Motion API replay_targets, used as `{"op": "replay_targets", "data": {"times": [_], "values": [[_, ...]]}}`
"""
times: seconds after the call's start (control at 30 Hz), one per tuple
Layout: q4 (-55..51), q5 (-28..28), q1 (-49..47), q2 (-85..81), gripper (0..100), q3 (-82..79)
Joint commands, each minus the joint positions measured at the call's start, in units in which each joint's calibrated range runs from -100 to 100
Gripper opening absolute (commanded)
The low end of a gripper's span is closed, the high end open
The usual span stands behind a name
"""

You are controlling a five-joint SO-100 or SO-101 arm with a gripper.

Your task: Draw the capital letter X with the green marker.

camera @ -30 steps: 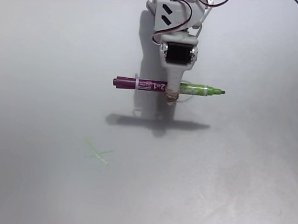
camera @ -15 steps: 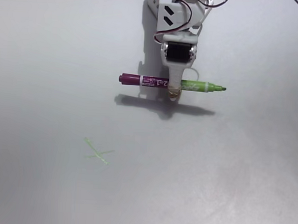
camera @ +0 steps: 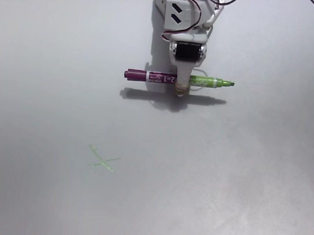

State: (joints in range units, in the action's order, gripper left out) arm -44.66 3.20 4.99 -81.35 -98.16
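In the fixed view, the capital letter X (camera: 102,159) already lies on the tabletop (camera: 238,179), faint but crossed, well below-left of the green marker (camera: 178,79). The gripper (camera: 181,89) has its jaws clamped on the marker's middle, held level just above its shadow, so the drawing looks done and only setting the marker down seems left.

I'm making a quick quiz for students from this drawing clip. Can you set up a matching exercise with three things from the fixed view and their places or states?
Things:
1. slim two-ended green marker, half dark purple, half light green
2. faint light-green capital letter X of two thin strokes
3. white two-finger gripper

Places or states:
A. drawn on the grey table surface, lower left of the view
B. at top centre, closed around a pen's middle
C. held level, green tip pointing right, apart from the drawing

Pairs: 1-C, 2-A, 3-B
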Motion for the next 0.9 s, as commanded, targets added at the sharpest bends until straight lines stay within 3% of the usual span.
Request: {"op": "replay_targets", "data": {"times": [0.0, 0.5, 0.87], "values": [[-2.95, 0.39, 0.2, -0.94, 1, -0.67], [-16.36, 1.17, 1.25, -5.8, 1, -0.85], [-20.04, 1.86, 1.25, -6.36, 1, -0.85]]}}
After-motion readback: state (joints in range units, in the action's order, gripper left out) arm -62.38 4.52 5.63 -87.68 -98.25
